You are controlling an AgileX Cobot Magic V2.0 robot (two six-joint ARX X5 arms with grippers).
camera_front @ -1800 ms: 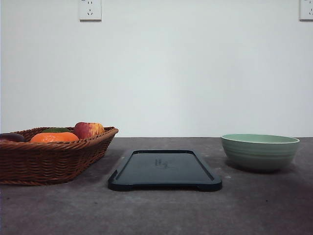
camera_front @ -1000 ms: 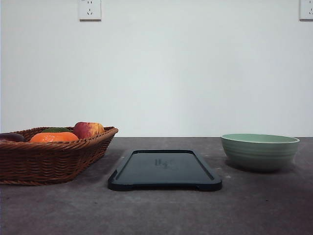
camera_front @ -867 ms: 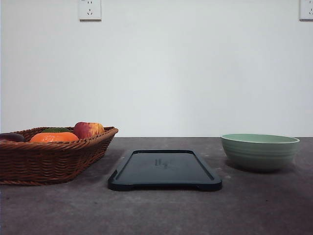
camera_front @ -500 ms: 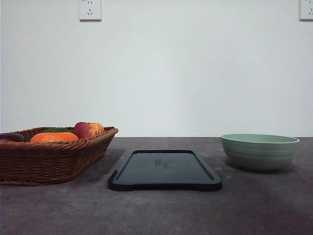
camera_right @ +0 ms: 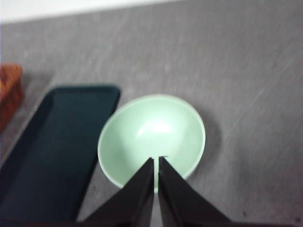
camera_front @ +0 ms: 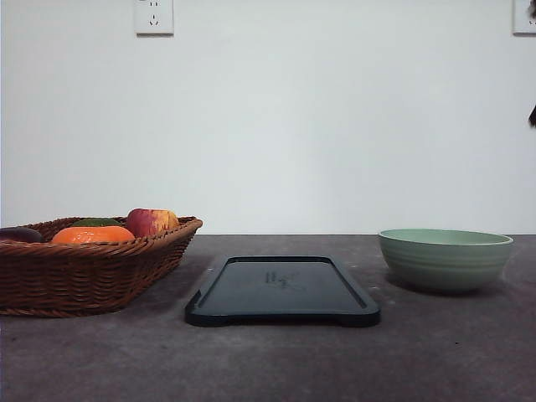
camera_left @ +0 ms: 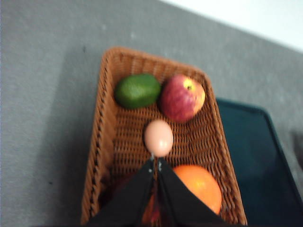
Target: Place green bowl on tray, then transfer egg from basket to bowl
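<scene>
The green bowl (camera_front: 445,259) stands empty on the grey table to the right of the dark tray (camera_front: 282,290). My right gripper (camera_right: 156,161) hangs high off to the side of the green bowl (camera_right: 152,138), fingers shut together with nothing between them. The tray (camera_right: 52,146) lies bare beside the bowl. At the left sits the wicker basket (camera_front: 84,268). From above, the egg (camera_left: 158,137) lies in the middle of the basket (camera_left: 105,118). My left gripper (camera_left: 155,163) hovers short of the egg, shut and holding nothing.
The basket also holds an avocado (camera_left: 137,91), a red apple (camera_left: 182,97) and an orange (camera_left: 198,187). A small dark part (camera_front: 532,115) of the right arm shows at the front view's right edge. Two wall sockets sit high on the white wall.
A dark part of the right arm has come into the front view at the right edge. The bowl, tray and basket have not moved.
</scene>
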